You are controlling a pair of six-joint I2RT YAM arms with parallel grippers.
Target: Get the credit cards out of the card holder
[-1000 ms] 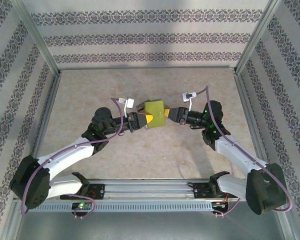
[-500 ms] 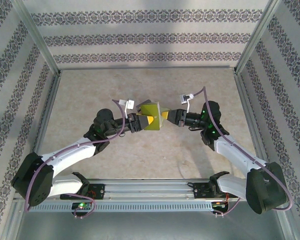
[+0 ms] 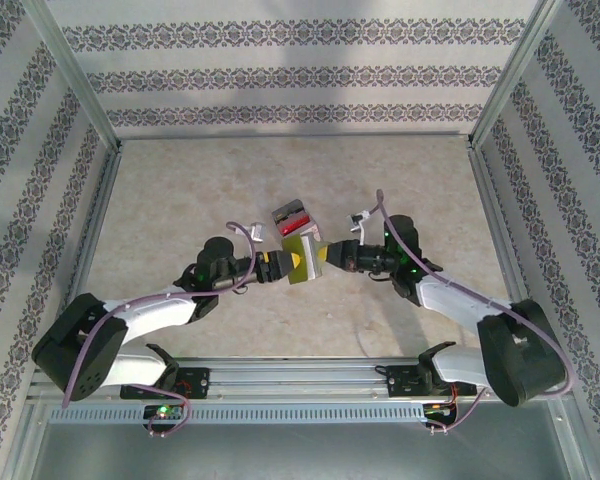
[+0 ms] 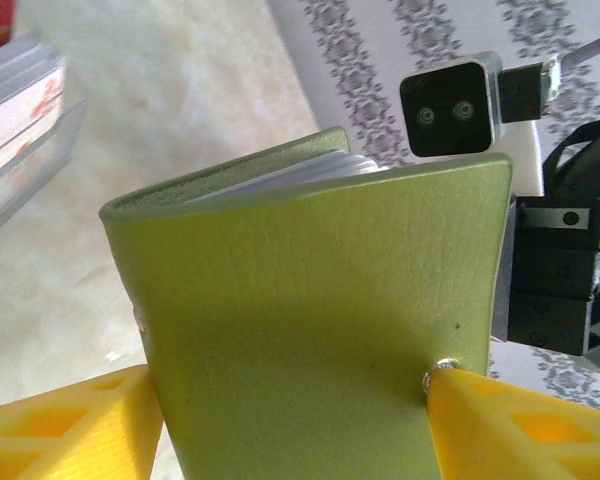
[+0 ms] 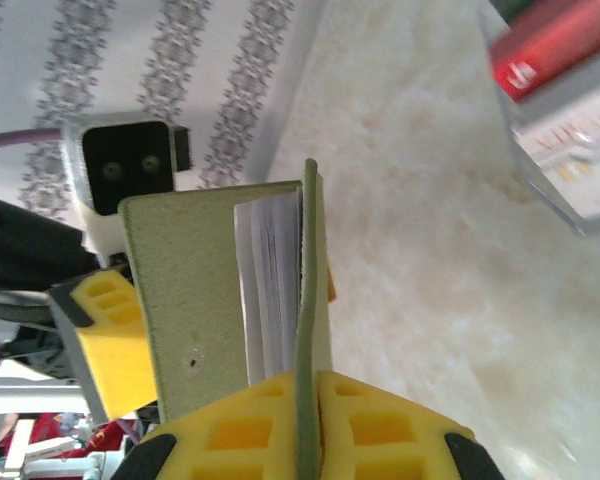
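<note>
The olive-green card holder point(image 3: 306, 258) hangs just above the table centre, between both grippers. My right gripper point(image 5: 308, 378) is shut on one thin cover flap, and the holder gapes partly open. Pale sleeve edges point(image 5: 268, 290) show between the covers; I cannot make out separate credit cards in them. My left gripper point(image 4: 285, 380) is open, its yellow fingers point(image 4: 70, 425) standing wide on either side of the other cover point(image 4: 320, 300). The right-hand finger touches the cover at a metal stud. From above, my left gripper point(image 3: 290, 264) meets the holder from the left and my right gripper point(image 3: 326, 256) from the right.
A grey, red and white blocky stack point(image 3: 292, 218) lies on the table just behind the holder, also at the stack point(image 4: 20, 110) and the stack point(image 5: 560, 110). Patterned walls and metal posts point(image 3: 90, 110) enclose the beige table point(image 3: 180, 190).
Both grippers came down and nearer with the holder, uncovering the stack behind. The left jaws opened wide; the right jaws closed on a cover flap.
</note>
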